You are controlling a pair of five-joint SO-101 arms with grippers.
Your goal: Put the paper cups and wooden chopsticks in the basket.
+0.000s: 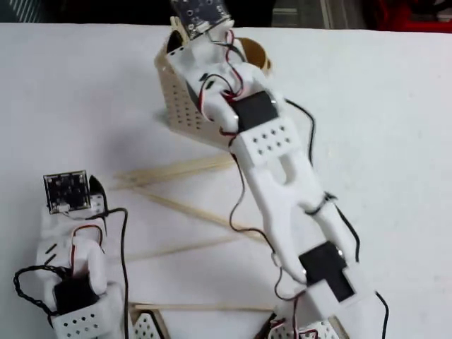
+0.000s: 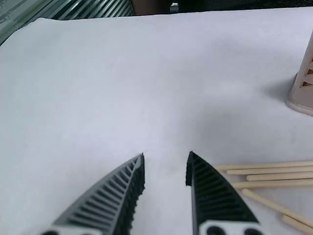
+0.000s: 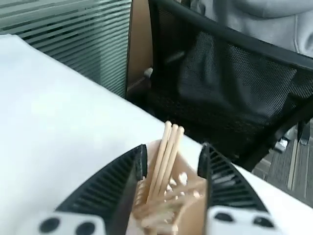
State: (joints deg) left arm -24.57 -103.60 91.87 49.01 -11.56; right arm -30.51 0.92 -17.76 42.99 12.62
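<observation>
Right pincer [image 3: 172, 147] gapes around chopsticks [image 3: 170, 134] standing in the basket [image 1: 180, 106]; left pincer [image 2: 166, 154] spread above table [image 2: 146, 73].

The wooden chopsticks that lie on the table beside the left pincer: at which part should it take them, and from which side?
Probably near the grouped ends of the chopsticks, where several lie side by side. Come from above with the open left pincer, jaws across their length: they lie flat and thin on the table.
</observation>
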